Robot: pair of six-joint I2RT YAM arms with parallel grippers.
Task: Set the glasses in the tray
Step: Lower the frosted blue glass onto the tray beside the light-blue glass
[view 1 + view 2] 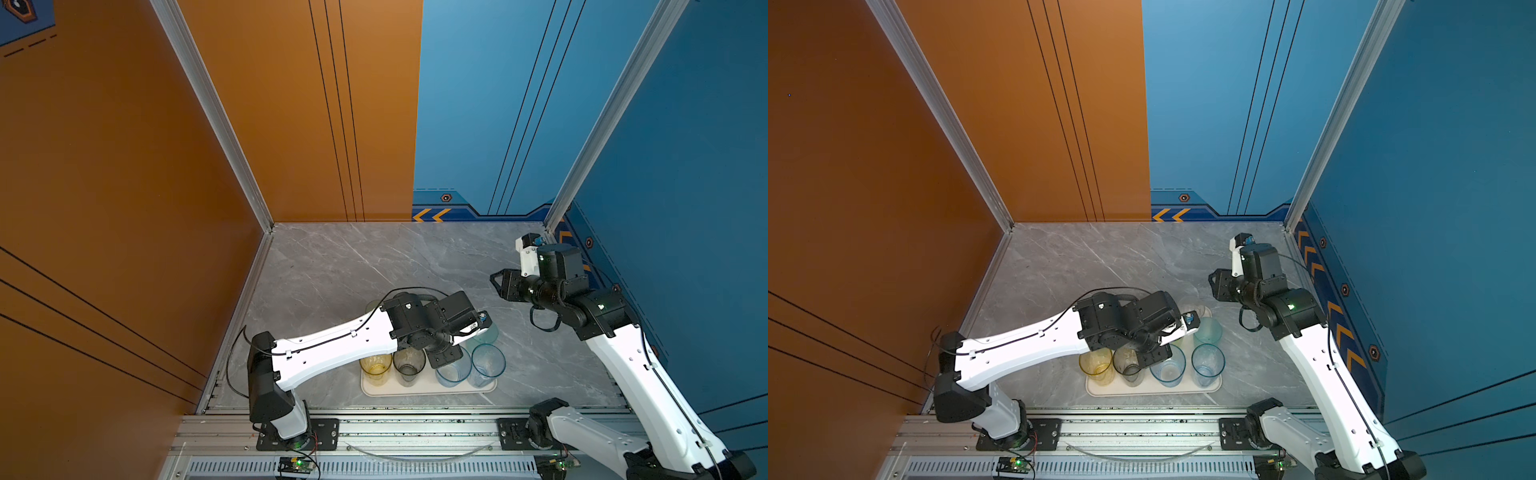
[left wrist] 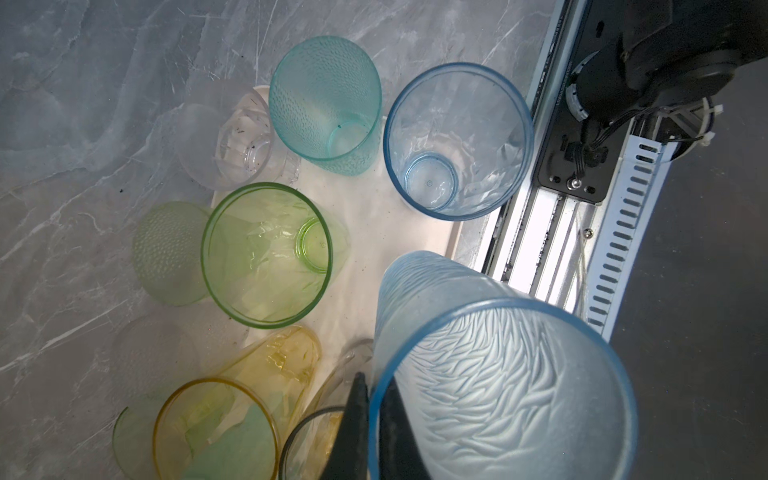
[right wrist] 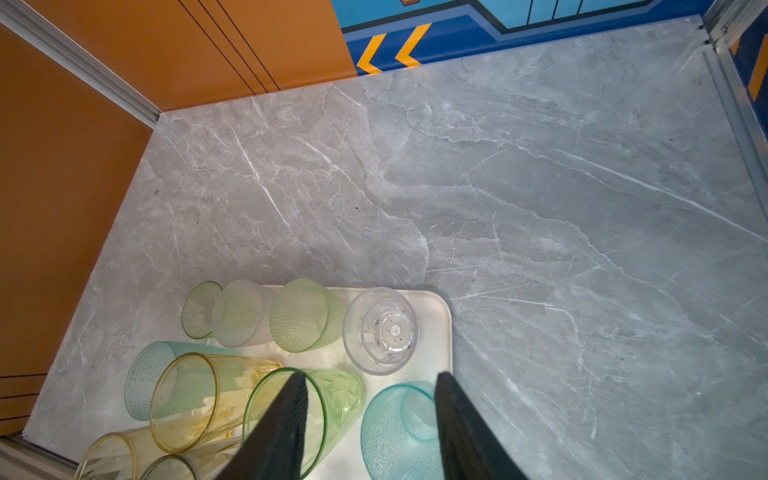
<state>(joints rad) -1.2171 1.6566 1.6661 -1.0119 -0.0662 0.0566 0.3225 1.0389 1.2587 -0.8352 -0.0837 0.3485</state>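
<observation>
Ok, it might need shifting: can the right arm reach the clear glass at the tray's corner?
Probably yes: the right gripper hangs open near the clear glass, and only bare table lies between.

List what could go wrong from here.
1. The left jaws pinch only the rim of the frosted glass; it may slip or tip.
2. It is between the grey glass and the smooth blue glass on a crowded tray; a nudge might topple either.

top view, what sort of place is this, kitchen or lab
Likely a lab robot cell: left arm and right arm bolted to an aluminium rail, orange wall and blue wall panels, glasses staged on a tray.
</observation>
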